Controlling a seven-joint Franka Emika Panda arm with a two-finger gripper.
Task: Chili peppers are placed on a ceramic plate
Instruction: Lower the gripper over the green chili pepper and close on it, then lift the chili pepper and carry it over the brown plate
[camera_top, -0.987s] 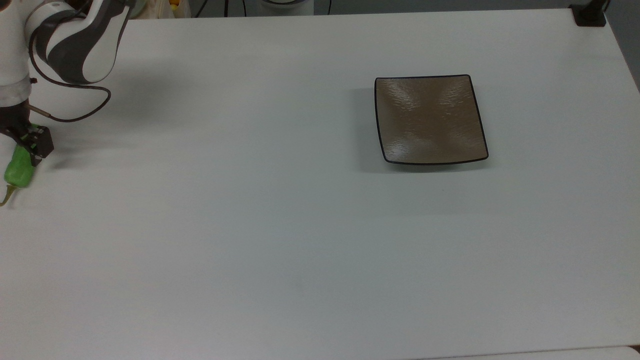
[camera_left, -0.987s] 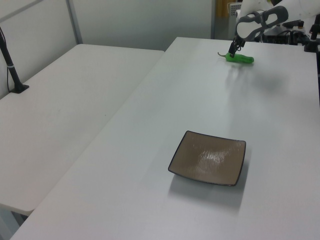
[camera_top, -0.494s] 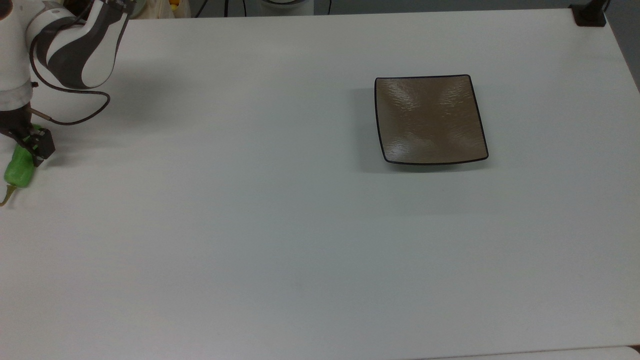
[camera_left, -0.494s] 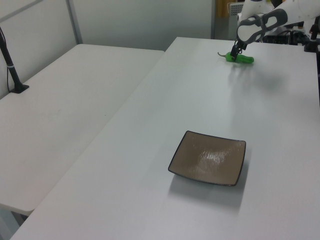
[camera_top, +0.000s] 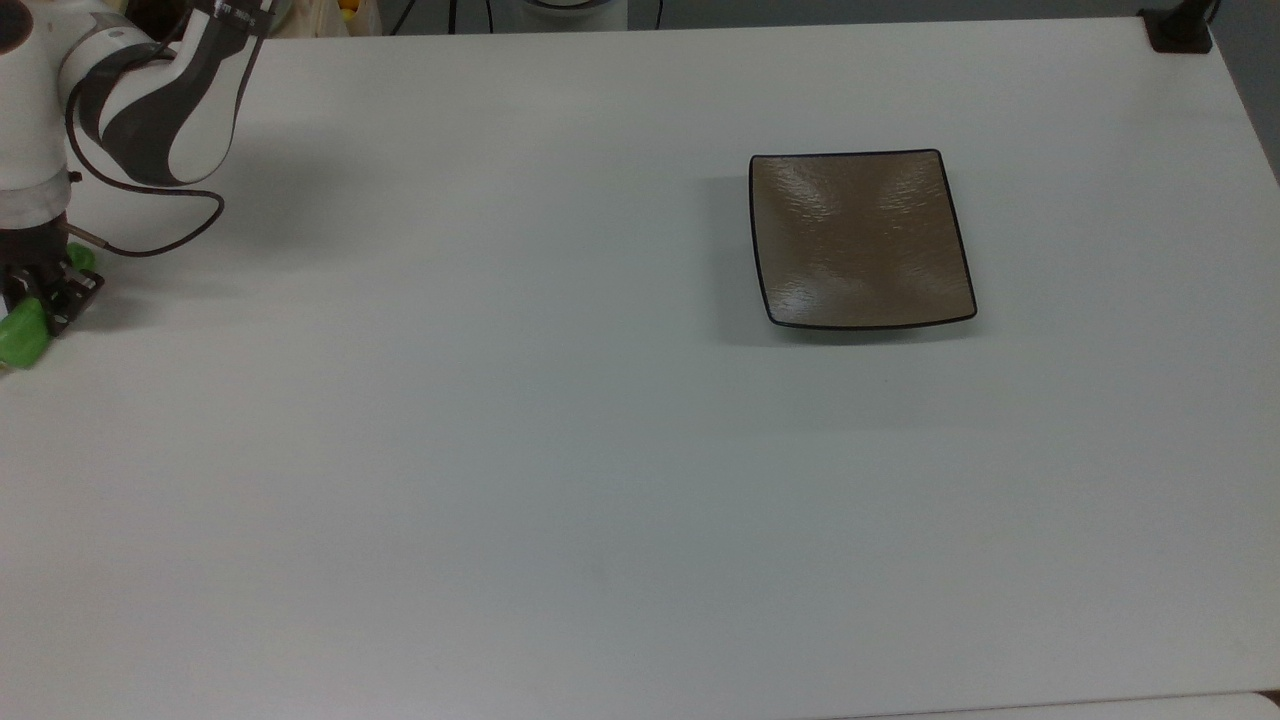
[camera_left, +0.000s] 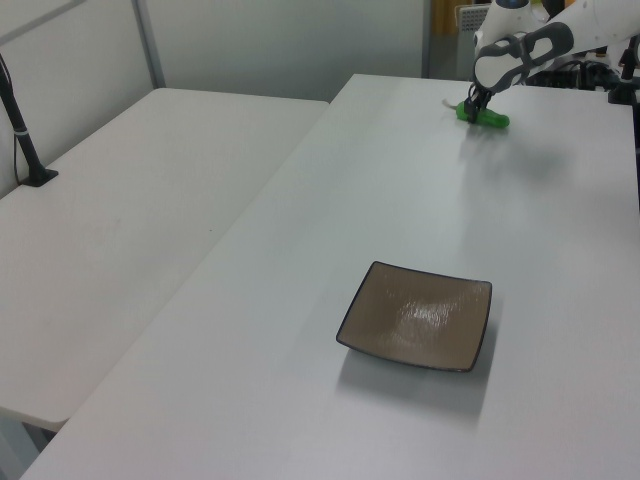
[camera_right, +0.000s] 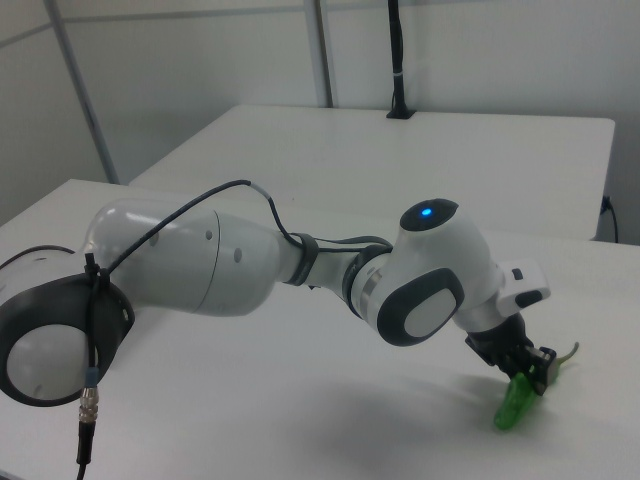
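The green chili pepper (camera_top: 22, 338) is at the far left edge of the top view, with my gripper (camera_top: 40, 295) shut on its middle. In the right view the gripper (camera_right: 530, 372) grips the pepper (camera_right: 512, 405) from above; the pepper lies on the table, its stem (camera_right: 568, 355) sticking out behind the fingers. In the left view the pepper (camera_left: 484, 117) is at the far end of the table under the gripper (camera_left: 472, 104). The square brown ceramic plate (camera_top: 860, 240) lies empty, far to the top view's right, also seen as the plate (camera_left: 420, 315) in the left view.
A wide stretch of bare white table (camera_top: 500, 400) separates the pepper from the plate. A black clamp base (camera_top: 1180, 30) sits at the top view's upper right corner. A second white table (camera_left: 130, 230) stands on the left view's left.
The gripper has nudged the pepper's stem end toward the top view's left edge; the stem has left the top view. The plate has not moved.
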